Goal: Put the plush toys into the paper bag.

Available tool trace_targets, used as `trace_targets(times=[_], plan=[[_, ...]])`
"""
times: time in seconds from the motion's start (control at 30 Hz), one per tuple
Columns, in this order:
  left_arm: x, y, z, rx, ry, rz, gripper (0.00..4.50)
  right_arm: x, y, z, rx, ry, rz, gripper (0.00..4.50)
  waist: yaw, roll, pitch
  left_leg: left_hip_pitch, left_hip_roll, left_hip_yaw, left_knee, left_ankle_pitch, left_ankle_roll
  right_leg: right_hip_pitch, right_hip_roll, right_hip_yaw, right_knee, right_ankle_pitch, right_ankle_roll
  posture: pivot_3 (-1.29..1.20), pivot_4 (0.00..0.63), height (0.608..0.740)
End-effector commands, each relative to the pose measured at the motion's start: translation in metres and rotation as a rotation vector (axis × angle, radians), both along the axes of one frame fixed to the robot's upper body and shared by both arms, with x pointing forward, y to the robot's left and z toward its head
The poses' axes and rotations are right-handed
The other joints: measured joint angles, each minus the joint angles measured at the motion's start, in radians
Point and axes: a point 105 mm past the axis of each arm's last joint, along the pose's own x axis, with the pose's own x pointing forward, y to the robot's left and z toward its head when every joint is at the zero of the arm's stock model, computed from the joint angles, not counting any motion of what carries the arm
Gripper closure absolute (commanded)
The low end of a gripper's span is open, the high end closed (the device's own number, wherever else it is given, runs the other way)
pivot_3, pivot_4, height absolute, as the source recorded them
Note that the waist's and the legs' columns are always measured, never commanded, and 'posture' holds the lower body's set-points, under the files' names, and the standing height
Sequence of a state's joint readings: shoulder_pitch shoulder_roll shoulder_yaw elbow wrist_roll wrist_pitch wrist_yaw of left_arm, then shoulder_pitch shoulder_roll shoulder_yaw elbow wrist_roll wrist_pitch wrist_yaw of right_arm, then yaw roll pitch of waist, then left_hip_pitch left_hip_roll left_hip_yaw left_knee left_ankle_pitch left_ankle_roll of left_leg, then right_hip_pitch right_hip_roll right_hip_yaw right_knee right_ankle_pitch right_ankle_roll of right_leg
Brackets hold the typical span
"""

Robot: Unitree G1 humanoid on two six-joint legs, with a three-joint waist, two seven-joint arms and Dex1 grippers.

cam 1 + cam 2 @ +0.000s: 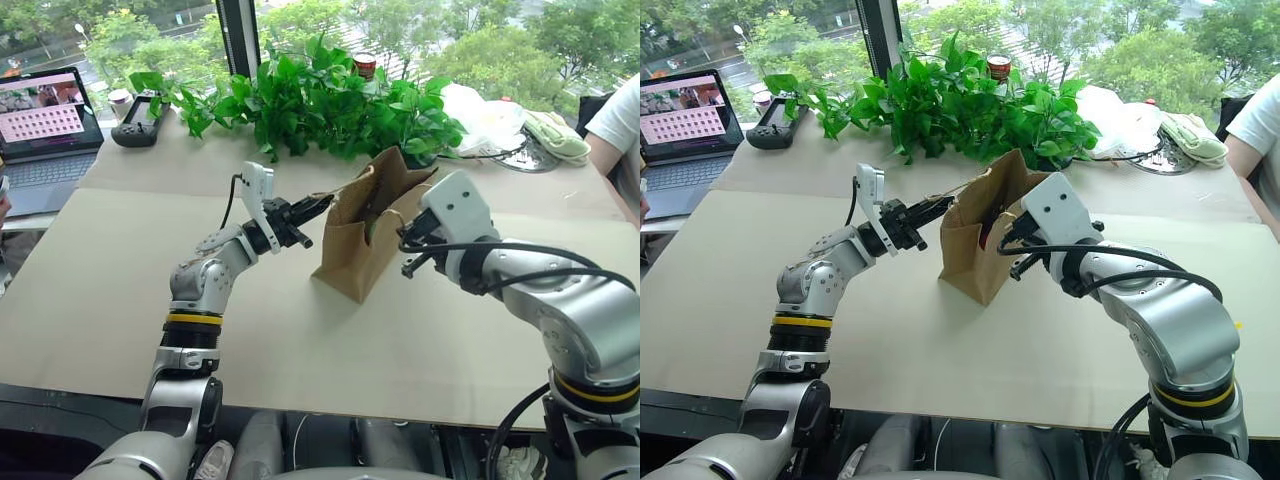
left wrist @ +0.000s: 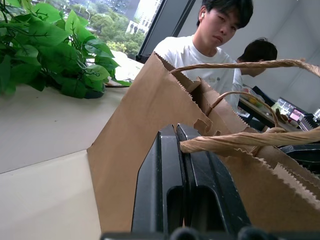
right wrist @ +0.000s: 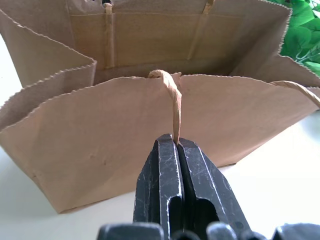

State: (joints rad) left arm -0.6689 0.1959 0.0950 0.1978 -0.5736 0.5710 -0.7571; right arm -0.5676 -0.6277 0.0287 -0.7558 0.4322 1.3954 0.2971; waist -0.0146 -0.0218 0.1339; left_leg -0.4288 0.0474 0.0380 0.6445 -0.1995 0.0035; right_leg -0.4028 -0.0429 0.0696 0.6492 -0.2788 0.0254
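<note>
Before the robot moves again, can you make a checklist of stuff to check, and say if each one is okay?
1. Left gripper shut on a handle of the paper bag: ok, a twisted cord runs out from between its fingers.
2. Right gripper shut on the other handle: ok, the cord loop is pinched between its fingertips.
3. Bag mouth pulled open: ok, the right wrist view looks into it.
4. Bag resting on the table: ok, it is tilted but its bottom is down.
5. Plush toys inside the bag: cannot tell; something green and something red peek from the mouth.
6. Person's arm away from the bag: ok.
</note>
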Motion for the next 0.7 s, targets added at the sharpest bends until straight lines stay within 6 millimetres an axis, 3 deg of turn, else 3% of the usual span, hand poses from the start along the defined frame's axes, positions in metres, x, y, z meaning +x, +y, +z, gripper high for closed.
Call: trace_targets(times=[0.03,0.1,0.2,0.4,0.53,0.7], plan=[[-0.002,-0.002,0.022,-0.015,-0.071,-0.014,4.5,0.002,-0.002,0.02,0.018,-0.096,-0.013,3.66,0.0,0.0,0.0,0.0,0.0,0.0,0.0,0.0,0.0,0.0,0.0,0.0,0.0,0.0,0.0,0.0,0.15,0.713],[-0.003,-0.001,0.025,-0.022,-0.073,-0.022,4.5,0.004,-0.003,0.025,0.033,-0.116,-0.018,2.98,0.0,0.0,0.0,0.0,0.0,0.0,0.0,0.0,0.0,0.0,0.0,0.0,0.0,0.0,0.0,0.0,0.15,0.713],[-0.005,-0.001,0.032,-0.048,-0.072,-0.042,3.67,0.004,-0.002,0.034,0.063,-0.15,-0.012,1.91,0.0,0.0,0.0,0.0,0.0,0.0,0.0,0.0,0.0,0.0,0.0,0.0,0.0,0.0,0.0,0.0,0.15,0.713],[-0.016,0.002,0.056,-0.13,-0.051,-0.133,1.47,-0.004,0.001,0.057,0.161,-0.225,0.041,0.0,0.001,0.0,0.0,-0.001,0.0,0.0,0.0,0.0,0.0,0.0,0.0,0.0,0.0,0.0,0.0,0.0,0.15,0.713],[-0.023,0.008,0.07,-0.149,-0.045,-0.179,0.06,-0.012,-0.001,0.075,0.244,-0.265,0.094,0.0,0.0,0.0,0.0,-0.001,0.0,-0.001,0.0,0.0,0.0,0.0,0.0,0.0,0.0,0.0,0.0,0.0,0.15,0.713],[-0.029,0.031,0.077,-0.147,-0.018,-0.168,0.06,-0.028,-0.017,0.089,0.314,-0.284,0.148,0.0,0.0,0.0,0.0,0.0,0.0,-0.001,-0.001,0.0,0.0,0.0,0.0,-0.001,0.0,0.0,0.0,0.0,0.15,0.713]])
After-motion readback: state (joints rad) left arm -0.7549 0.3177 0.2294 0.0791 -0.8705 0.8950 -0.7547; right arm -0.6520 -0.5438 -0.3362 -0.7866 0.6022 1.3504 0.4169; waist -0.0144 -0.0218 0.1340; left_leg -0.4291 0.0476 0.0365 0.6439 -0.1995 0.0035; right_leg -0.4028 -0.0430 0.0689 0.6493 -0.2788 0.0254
